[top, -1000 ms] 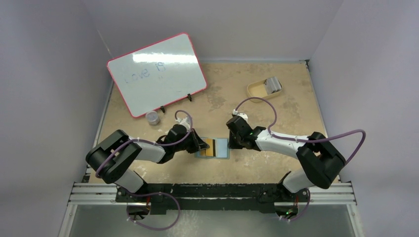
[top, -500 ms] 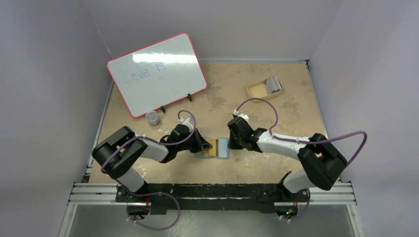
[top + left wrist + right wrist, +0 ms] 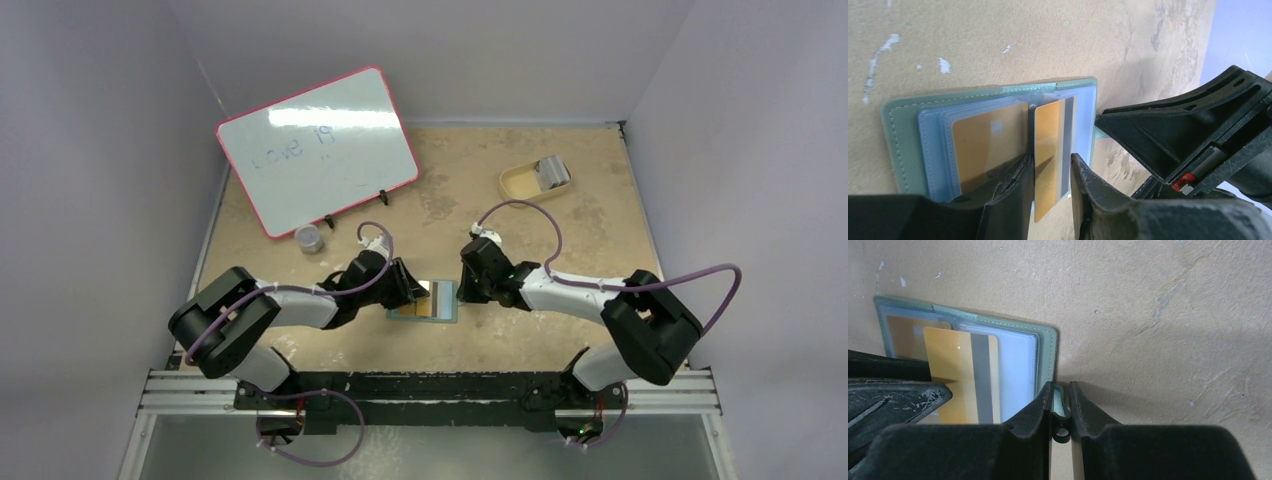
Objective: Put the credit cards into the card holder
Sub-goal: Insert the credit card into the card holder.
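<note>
Item one, left gripper [image 3: 1052, 167]: jaws narrowly parted, straddling a gold credit card [image 3: 1048, 135] that lies partly inside the open card holder [image 3: 895, 145] at the table's [image 3: 600, 210] near centre. Item two, right gripper [image 3: 1060, 392]: clamped on the card holder's right edge tab.

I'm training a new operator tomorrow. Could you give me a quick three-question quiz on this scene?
1. True or false: the card holder lies open on the table.
2. What does the right tool pinch? A) the snap tab of the holder B) a silver card C) the tan tray
3. Fill in: the striped card at the left tool is ___ in colour.
Key: 1 true; 2 A; 3 gold.
</note>
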You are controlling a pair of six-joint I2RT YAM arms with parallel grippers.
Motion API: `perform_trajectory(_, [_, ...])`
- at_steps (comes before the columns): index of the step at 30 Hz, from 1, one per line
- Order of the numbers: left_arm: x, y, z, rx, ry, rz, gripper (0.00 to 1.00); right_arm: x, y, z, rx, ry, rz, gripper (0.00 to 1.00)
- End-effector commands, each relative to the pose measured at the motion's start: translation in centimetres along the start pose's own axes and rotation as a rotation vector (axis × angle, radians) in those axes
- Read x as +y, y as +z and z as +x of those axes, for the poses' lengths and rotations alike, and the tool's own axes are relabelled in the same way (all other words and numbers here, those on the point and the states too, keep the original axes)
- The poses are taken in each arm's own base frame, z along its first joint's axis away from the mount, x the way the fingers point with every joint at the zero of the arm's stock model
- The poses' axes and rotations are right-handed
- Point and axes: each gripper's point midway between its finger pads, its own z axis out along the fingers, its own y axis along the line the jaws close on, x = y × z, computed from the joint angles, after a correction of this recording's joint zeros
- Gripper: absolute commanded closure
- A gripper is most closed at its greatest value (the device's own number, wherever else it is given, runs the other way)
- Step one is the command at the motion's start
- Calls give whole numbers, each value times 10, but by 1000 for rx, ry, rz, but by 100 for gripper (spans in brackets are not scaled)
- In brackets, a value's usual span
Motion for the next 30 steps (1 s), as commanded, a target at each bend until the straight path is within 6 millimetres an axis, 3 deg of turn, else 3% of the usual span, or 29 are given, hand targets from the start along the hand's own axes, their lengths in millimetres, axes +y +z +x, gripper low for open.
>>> perform_trajectory(1, [8,-4,-10,-38,33,-81,66,2,1,7,14,11,-21,94])
perform_trajectory(8, [12,-3,-9,-38,25,-101,63,3,1,7,11,14,-32,94])
perform_trajectory(15, [6,0,-10,-38,28,-89,74,6,0,7,7,18,-45,95])
perform_trajectory(30, [-14,18,2,-43,64,-86,69,10,1,7,8,32,-65,95])
